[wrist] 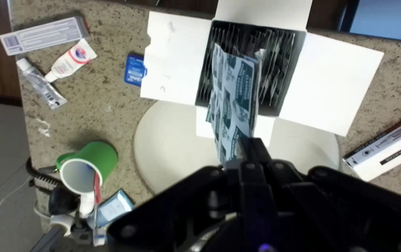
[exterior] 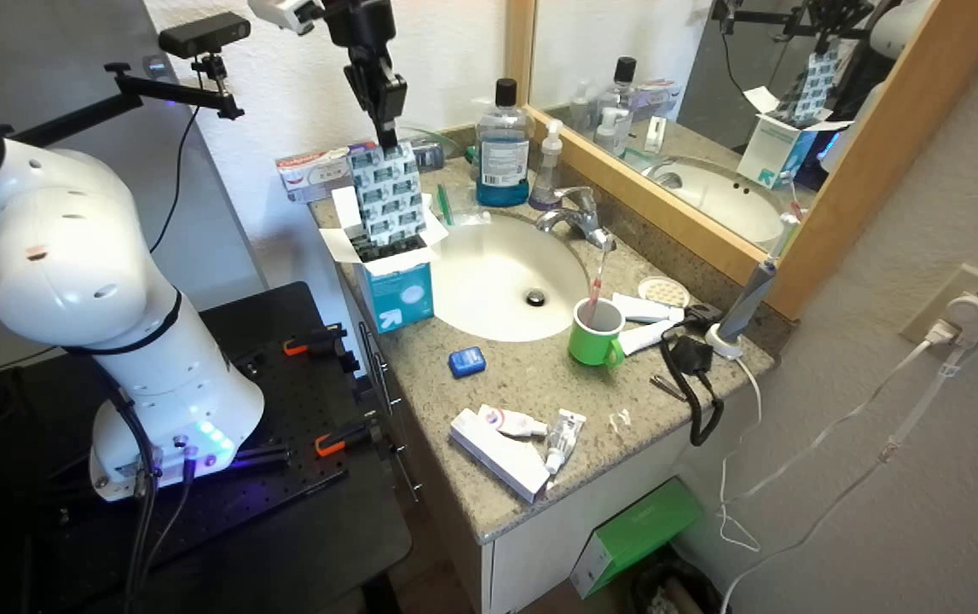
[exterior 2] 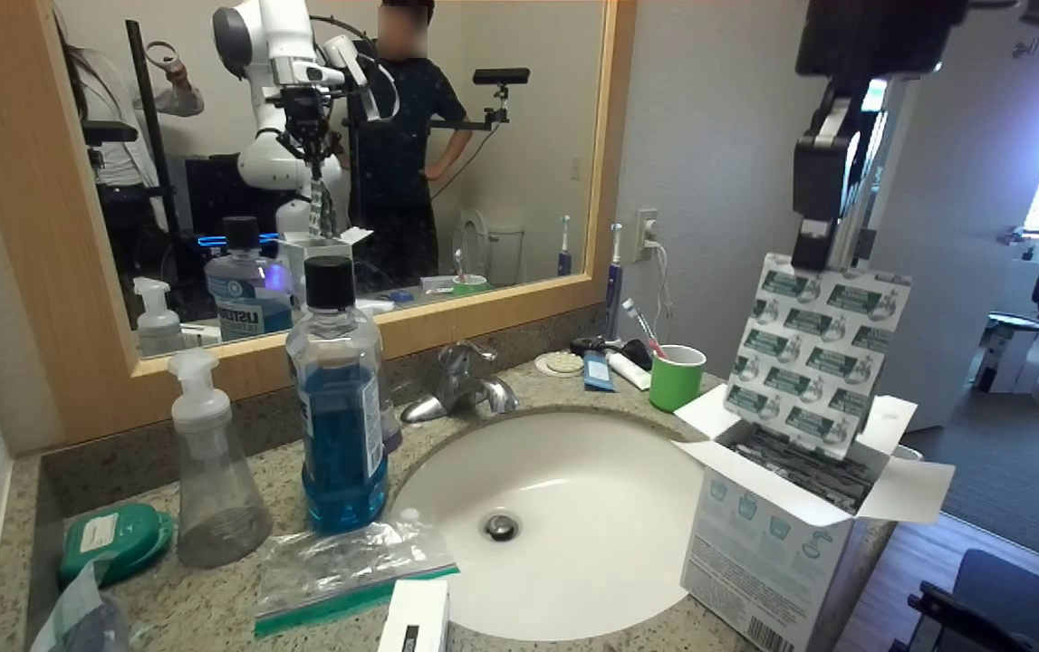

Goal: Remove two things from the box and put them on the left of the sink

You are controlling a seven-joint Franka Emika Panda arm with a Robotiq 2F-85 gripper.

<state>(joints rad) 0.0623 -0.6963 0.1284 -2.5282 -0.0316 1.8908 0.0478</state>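
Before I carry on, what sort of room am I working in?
Most likely a bathroom: there's a sink below a framed mirror, a bottle of blue mouthwash near it, and a toothbrush in a green mug.

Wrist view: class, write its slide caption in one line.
Fingers grip printed packaging at the mouth of an open box beside the sink.

in an exterior view, a mirror [exterior: 651, 60] hangs at upper right, a bottle of blue mouthwash [exterior: 503, 162] stands at upper centre, and a green cup [exterior: 587, 343] with a toothbrush [exterior: 597, 286] in it sits right of centre. in an exterior view, a green case [exterior 2: 111, 543] and a clear pump bottle [exterior 2: 222, 498] are at lower left. in the wrist view, a white tube [wrist: 70, 61] lies at upper left.
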